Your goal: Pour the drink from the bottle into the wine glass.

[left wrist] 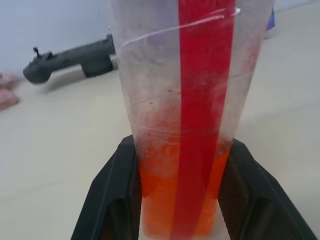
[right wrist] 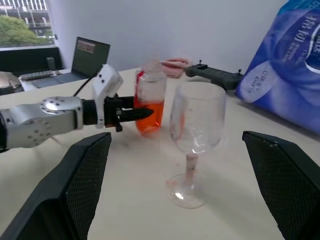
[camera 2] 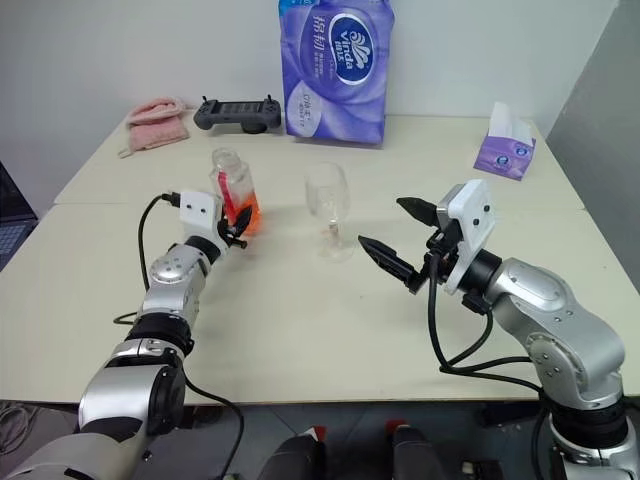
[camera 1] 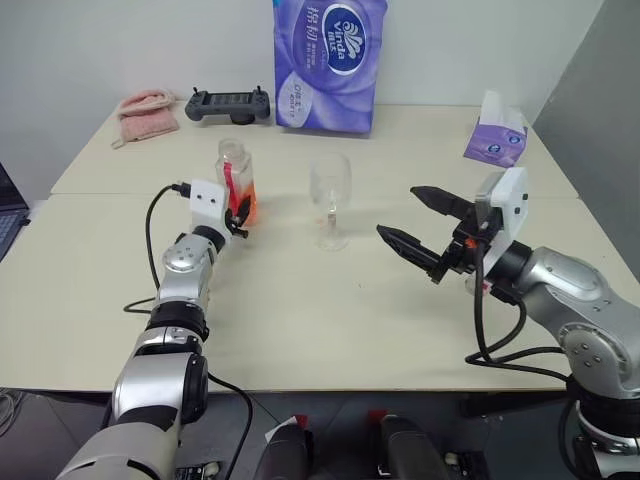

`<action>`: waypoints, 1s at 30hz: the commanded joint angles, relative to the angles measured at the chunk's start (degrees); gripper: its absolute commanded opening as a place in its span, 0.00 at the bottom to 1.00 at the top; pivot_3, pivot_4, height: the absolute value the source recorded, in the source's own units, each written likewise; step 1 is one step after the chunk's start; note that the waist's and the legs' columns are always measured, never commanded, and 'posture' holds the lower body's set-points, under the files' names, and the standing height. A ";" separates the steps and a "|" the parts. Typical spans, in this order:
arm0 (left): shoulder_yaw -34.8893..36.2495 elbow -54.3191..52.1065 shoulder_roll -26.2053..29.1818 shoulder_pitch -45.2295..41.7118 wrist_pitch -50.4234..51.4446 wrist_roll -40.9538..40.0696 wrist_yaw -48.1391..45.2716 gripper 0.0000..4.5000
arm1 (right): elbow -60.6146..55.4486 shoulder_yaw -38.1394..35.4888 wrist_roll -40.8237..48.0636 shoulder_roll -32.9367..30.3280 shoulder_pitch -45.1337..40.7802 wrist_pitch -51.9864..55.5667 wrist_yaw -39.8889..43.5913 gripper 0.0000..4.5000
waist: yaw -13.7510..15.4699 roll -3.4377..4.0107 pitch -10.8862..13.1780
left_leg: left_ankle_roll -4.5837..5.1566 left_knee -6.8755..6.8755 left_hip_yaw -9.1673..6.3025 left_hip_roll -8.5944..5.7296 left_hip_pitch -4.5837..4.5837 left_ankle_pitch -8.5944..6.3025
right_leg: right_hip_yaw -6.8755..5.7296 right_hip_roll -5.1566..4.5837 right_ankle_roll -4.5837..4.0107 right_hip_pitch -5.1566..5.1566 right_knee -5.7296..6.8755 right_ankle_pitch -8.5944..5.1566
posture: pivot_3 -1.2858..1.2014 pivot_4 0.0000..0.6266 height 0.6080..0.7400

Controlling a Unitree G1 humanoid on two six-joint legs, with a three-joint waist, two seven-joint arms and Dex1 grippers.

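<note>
While my left gripper is clamped on the lower body of the bottle, with both black fingers pressed against its sides, I judge the step in hand to be lifting it and carrying it across to the wine glass. The bottle stands uncapped on the table just left of the glass, and the drink fills only its bottom part, so I'd tip slowly and bring the mouth right over the rim before the liquid runs. The grip sits low, so I'd watch for the bottle swinging as it tilts. The glass stands upright, looks empty, and is near the table's middle. My right gripper hovers to the right of it, jaws spread wide, holding nothing; it could steady the stem. Behind, the purple tissue pack reads "Vinda", with Chinese characters to the left of it.
</note>
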 commanded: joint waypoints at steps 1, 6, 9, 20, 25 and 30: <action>-2.53 -4.51 4.03 -5.32 -3.65 3.63 -1.42 0.37 | 0.97 0.60 -2.16 1.74 -2.11 -3.81 0.88 1.00 | -0.04 -0.01 0.01 | 0.00 0.00 0.00 0.00 0.00 0.00 | 0.00 0.00 0.00 0.00 0.01 0.00 | 0.52 0.24 1.00; -6.90 -3.48 8.08 -10.14 -7.78 8.35 -4.81 0.37 | 2.43 0.25 -2.77 2.56 -2.53 -5.13 2.34 1.00 | -0.05 -0.01 0.01 | 0.00 0.00 0.01 -0.06 -0.01 0.00 | 0.01 -0.01 0.01 0.00 -0.01 0.00 | 0.52 0.24 1.00; -8.84 -2.07 9.13 -12.78 -9.81 10.32 -6.44 0.37 | 3.04 0.10 -2.90 2.90 -2.61 -5.81 2.94 1.00 | -0.05 -0.01 0.01 | 0.01 0.00 0.00 -0.12 0.00 0.00 | 0.00 -0.03 0.02 0.01 0.00 -0.01 | 0.52 0.24 1.00; -16.69 4.13 11.84 -19.45 -19.27 20.32 -5.93 0.37 | 3.49 0.84 -4.99 4.47 -1.65 -7.69 3.06 1.00 | -0.20 -0.01 0.01 | 0.02 0.00 0.00 -0.28 -0.02 0.00 | 0.00 -0.02 0.03 -0.02 0.00 -0.01 | 0.52 0.24 1.00; -18.85 6.41 12.97 -21.24 -21.71 24.21 -3.39 0.37 | 3.15 0.86 -5.91 4.75 -0.82 -7.92 3.23 1.00 | -0.50 -0.01 0.01 | 0.02 0.00 -0.01 -0.28 -0.03 0.01 | -0.01 -0.02 0.03 -0.02 0.01 -0.02 | 0.52 0.24 1.00; -20.76 7.72 13.74 -22.42 -23.32 27.45 -0.45 0.37 | 3.12 1.20 -6.85 5.05 -0.08 -8.64 3.72 1.00 | -0.51 -0.01 0.01 | 0.02 0.00 -0.02 -0.27 -0.04 0.00 | -0.02 -0.03 0.03 -0.03 0.01 -0.02 | 0.52 0.24 1.00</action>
